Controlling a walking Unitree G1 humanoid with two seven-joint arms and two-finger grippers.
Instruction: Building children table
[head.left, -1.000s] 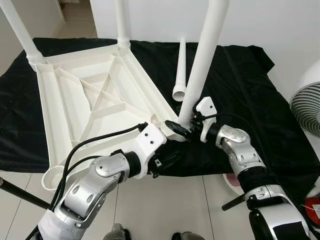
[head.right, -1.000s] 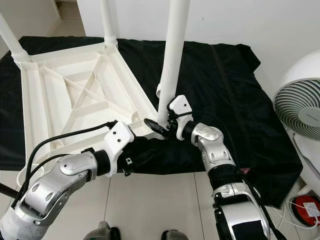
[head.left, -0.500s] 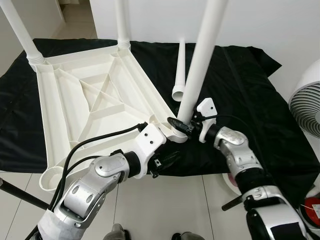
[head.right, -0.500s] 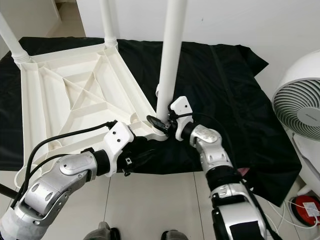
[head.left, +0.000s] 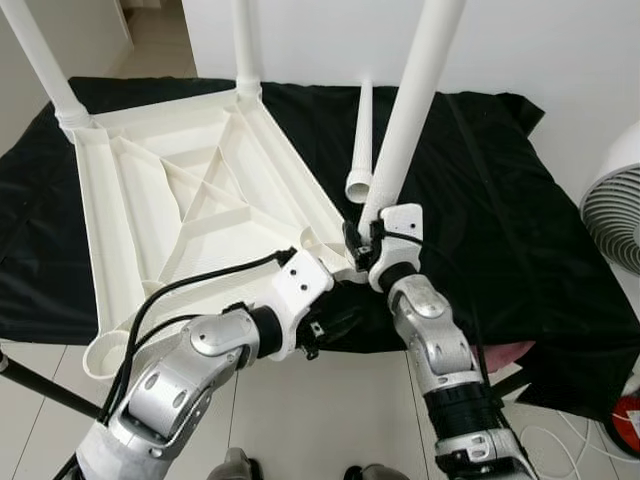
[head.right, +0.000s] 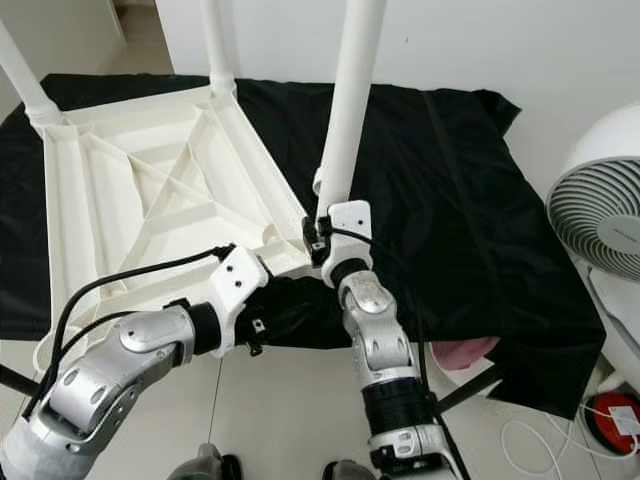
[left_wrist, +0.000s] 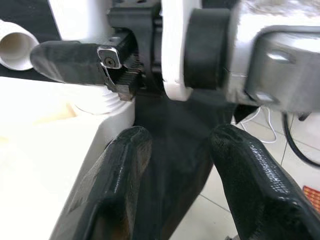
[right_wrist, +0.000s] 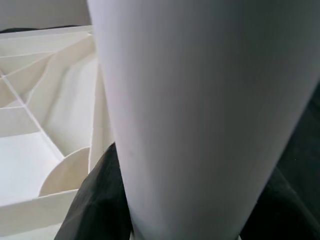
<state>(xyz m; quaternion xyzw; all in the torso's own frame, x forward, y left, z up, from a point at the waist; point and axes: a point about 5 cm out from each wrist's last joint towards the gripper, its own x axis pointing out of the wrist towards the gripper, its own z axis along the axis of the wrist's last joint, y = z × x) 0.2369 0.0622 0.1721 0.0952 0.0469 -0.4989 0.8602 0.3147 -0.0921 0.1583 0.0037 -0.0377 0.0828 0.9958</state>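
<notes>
A table carries a black cloth; on it lie the inverted white tabletop and one loose leg.

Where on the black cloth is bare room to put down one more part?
The black cloth is bare between the loose leg and the fan. It is crowded at the tabletop corner, where the right gripper grips the standing leg beside the left gripper.
</notes>
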